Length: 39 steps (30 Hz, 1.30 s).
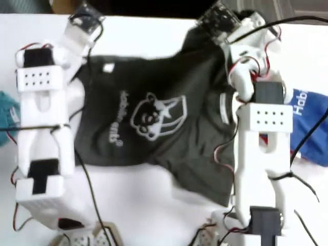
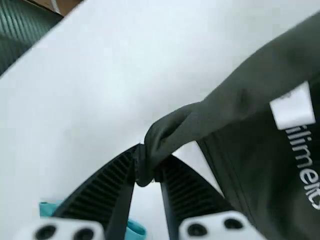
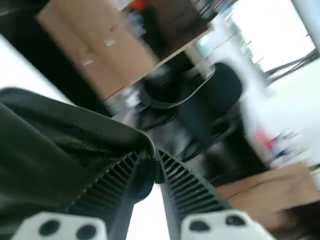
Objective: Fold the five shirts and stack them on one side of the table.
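Dark shirt [image 1: 154,138]: lies printed side up across the centre of the high view, on the white table [image 1: 148,33]. Its upper right corner is drawn up off the surface towards the top of the frame.
Left gripper [image 2: 146,169]: clenched on a bunched fold at the dark shirt's edge. The fabric runs from the fingertips into the shirt body, close to a white label [image 1: 107,67].
Right gripper [image 3: 153,161]: clenched on a dark fold of the same shirt and held raised, with the room behind it rather than the table top.
White print [image 1: 154,115]: a figure with lettering beside it at mid-shirt, turned sideways in the high view.
Hidden parts: the left arm [image 1: 41,118] covers the shirt's left edge. The right arm [image 1: 261,133] covers its right edge and part of the lower right corner.
Blue shirt [image 1: 310,125]: at the right of the high view, partly behind the right arm and cut off by the frame edge.
Teal garment [image 1: 7,115]: at the left edge of the high view and cut off, so its type cannot be told.
Black cable [image 1: 89,184]: crosses the table at the shirt's lower left corner.
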### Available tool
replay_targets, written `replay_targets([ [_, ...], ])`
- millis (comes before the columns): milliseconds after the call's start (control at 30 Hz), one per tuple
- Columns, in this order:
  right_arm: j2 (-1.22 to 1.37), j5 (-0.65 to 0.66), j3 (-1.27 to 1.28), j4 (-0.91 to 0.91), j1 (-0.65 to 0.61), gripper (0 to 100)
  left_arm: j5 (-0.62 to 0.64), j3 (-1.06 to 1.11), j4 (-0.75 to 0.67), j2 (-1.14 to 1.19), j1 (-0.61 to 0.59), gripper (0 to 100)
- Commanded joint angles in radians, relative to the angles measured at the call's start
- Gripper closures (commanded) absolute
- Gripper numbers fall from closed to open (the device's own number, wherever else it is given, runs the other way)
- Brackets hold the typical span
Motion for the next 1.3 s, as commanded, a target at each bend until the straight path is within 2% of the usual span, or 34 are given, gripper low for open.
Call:
replay_targets([
  [0,-0.004,-0.101,-0.012,0.176,0.008,97.8,-0.005,-0.004,0.058,0.003,0.008,97],
  [133,-0.018,-0.196,-0.012,0.329,0.012,97.8,-0.023,-0.004,0.133,0.0,0.008,97],
  [333,-0.114,-0.216,-0.003,0.532,0.005,97.8,-0.097,0.001,0.318,0.0,0.02,97],
  [600,-0.277,-0.207,0.233,0.568,0.025,97.8,-0.104,0.004,0.463,0.003,0.017,97],
  [933,-0.615,-0.163,0.586,0.564,0.028,97.8,-0.15,0.209,0.476,0.0,0.015,97],
  [1167,-0.842,-0.137,0.74,0.572,0.028,97.8,-0.147,0.236,0.477,-0.025,0.011,97],
  [1267,-0.908,-0.137,0.766,0.63,0.028,97.8,-0.147,0.24,0.479,-0.072,0.011,97],
])
